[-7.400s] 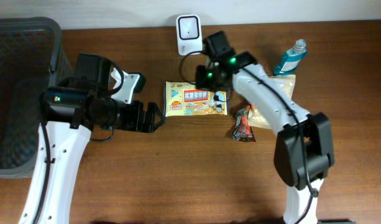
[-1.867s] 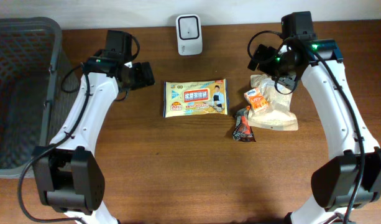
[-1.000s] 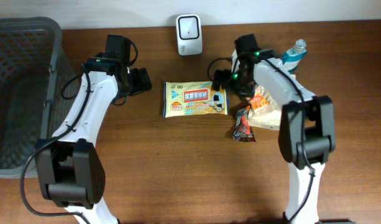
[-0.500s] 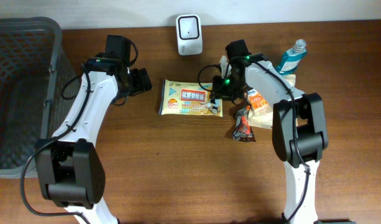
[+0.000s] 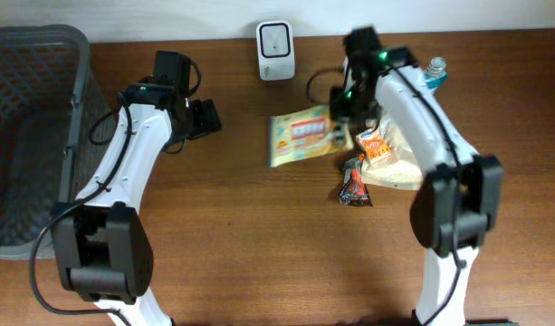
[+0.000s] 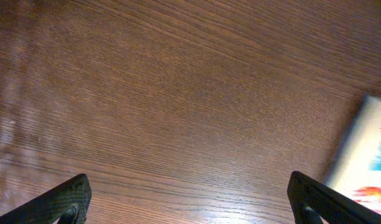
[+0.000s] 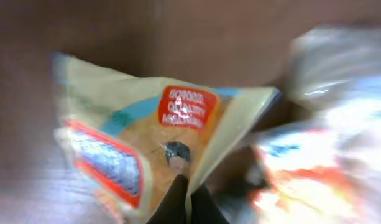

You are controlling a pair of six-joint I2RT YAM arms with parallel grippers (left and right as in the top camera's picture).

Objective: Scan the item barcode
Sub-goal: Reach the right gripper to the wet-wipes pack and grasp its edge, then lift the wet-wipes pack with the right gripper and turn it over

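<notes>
Pinched at its right end by the right gripper [image 5: 343, 113], closed tight: yellow snack packet [image 5: 300, 138], tilted, near the table's [image 5: 259, 254] back edge, by the white scanner [image 5: 275, 39]. Red label [image 7: 187, 107] too blurred to read. Spread wide, empty: left gripper [image 5: 207, 118].

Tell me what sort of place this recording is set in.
Probably a mock shop checkout on a wooden table: a small white scanner at the back edge, a dark mesh basket at the left, and packaged goods, among them a yellow snack pack.
</notes>
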